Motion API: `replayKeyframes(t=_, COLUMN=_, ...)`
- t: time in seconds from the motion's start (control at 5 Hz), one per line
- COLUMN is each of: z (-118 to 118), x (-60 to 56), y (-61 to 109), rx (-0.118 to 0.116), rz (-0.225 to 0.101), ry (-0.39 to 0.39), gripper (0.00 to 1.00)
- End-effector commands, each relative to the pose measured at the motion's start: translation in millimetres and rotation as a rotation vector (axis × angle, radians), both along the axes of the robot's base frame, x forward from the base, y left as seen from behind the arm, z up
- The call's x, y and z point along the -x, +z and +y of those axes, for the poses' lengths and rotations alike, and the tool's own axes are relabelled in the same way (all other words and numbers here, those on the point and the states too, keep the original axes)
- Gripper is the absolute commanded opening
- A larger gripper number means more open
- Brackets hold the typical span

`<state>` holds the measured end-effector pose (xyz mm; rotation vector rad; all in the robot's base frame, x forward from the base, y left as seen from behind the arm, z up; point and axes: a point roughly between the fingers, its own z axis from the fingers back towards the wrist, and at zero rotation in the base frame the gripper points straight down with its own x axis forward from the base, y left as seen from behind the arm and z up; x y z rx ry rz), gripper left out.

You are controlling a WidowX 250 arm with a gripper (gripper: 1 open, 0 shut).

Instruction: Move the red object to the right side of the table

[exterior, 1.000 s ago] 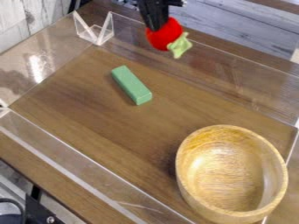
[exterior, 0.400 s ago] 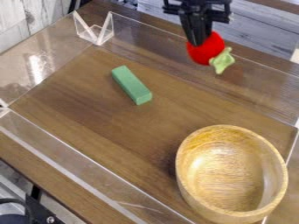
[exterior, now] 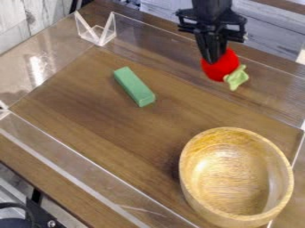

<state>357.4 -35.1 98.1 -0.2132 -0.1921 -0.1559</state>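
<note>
The red object (exterior: 219,66) is a small red toy fruit with a light-green leafy stem sticking out to its right. It hangs just above the brown wood-grain table (exterior: 107,125), toward the far right. My black gripper (exterior: 216,53) comes down from the top of the camera view, pointing steeply downward, and is shut on the fruit's upper part. The fingertips are partly hidden against the fruit.
A flat green block (exterior: 135,86) lies left of centre on the table. A round light-wood bowl (exterior: 236,174) fills the near right corner. Low clear acrylic walls (exterior: 280,76) border the tabletop, and a small clear stand (exterior: 95,28) sits at the far left.
The gripper has carried the red fruit to the right and lower, from the far middle of the table toward the far right side. The block and bowl have not moved.
</note>
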Motion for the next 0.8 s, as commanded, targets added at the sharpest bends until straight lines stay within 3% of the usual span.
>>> replayKeyframes(t=0.0, z=-8.0, x=-4.9, y=4.1, rx=-0.004, rz=-0.052, ry=-0.034, gripper=0.0)
replayKeyframes(t=0.6, z=-17.2, x=-10.8, y=-22.6, rx=-0.034, rz=-0.027, ry=-0.094, gripper=0.0)
